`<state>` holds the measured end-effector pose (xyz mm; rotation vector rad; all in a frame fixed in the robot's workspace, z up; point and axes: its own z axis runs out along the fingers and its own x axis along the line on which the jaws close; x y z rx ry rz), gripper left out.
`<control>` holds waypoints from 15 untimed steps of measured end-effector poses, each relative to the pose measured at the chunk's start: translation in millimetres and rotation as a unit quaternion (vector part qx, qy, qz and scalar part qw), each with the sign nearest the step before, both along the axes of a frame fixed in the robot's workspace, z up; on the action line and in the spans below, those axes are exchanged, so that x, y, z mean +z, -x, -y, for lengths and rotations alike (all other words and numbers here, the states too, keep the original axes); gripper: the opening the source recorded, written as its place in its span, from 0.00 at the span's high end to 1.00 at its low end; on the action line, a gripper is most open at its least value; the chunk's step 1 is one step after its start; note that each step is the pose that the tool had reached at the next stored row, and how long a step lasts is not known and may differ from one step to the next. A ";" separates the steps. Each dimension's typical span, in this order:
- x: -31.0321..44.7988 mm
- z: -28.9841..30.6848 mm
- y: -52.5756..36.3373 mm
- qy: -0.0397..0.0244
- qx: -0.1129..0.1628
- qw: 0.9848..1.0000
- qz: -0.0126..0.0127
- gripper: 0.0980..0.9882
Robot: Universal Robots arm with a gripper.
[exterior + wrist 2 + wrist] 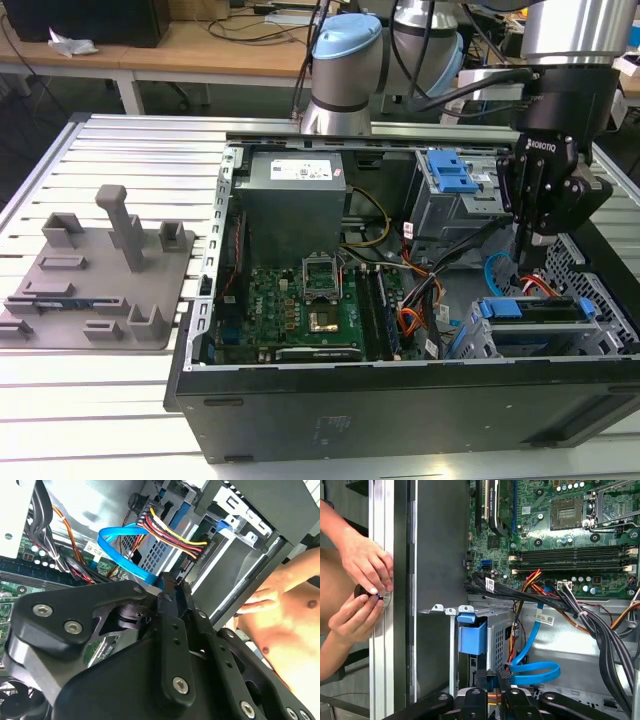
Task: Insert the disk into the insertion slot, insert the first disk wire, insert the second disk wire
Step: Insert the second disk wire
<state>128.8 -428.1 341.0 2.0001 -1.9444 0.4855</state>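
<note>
The disk [530, 308], framed by its bright blue carrier, is seated in the insertion slot [600, 335], the perforated grey cage at the lower corner of the open computer case [400, 420] on the exterior view's right. The gripper [527, 262] stands directly above the disk's rear edge. In the second wrist view, the fingers [172, 625] are drawn narrow, nearly together, around a small dark connector at the end of the flat blue data cable [122, 550]. Just beside it, the multicoloured power cable [170, 535] is already plugged into the drive's edge. In the first wrist view, the blue data cable [535, 667] loops from the motherboard [560, 525] down to the fingertips [502, 677], with the blue carrier tab [472, 635] near them.

The case lies on its side, open, on a slatted aluminium table [100, 400]. A grey fixture plate with upright posts [100, 270] rests on the table, well apart from the case on the exterior view's left. A larger grey bay with a blue latch [450, 175] sits behind the gripper. Wooden desks [200, 45] stand in the background.

The arm [565, 60] is still, reaching into the case, wrist tilted from straight down. In the first wrist view, a person's two hands [362, 587] touch the table's edge rail outside the case wall.
</note>
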 end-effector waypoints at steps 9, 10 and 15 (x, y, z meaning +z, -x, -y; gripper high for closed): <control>0.1 0.5 -11.8 -0.012 -0.001 1.000 -0.007 0.93; 0.2 0.8 -11.8 -0.018 -0.001 1.000 -0.007 0.93; 1.4 3.0 -12.0 -0.066 -0.002 0.998 -0.007 0.93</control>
